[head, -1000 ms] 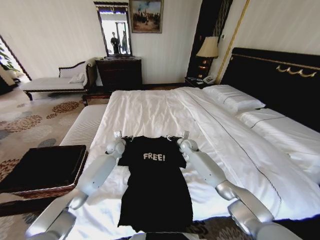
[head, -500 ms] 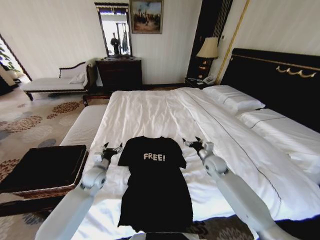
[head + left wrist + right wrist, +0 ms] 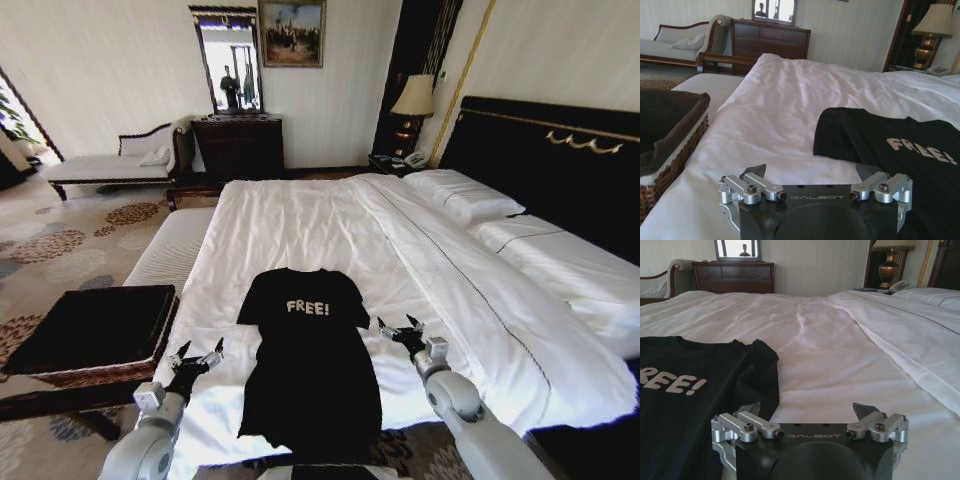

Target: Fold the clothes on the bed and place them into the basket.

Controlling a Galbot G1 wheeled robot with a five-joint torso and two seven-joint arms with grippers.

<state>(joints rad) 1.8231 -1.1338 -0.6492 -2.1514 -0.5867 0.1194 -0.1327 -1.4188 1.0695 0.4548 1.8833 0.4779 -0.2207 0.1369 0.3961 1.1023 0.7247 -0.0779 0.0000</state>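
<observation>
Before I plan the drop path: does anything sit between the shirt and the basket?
Nothing visible does. The T-shirt lies flat on the bed; the basket stands beside the bed on the robot's left, with bare duvet and the open left gripper between.

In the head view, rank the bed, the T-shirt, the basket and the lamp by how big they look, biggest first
1. Bed: takes up by far the most of the view.
2. T-shirt and basket: look about alike in area, so I won't rank them.
3. Lamp: looks smallest, but it stands farthest from the camera.
</observation>
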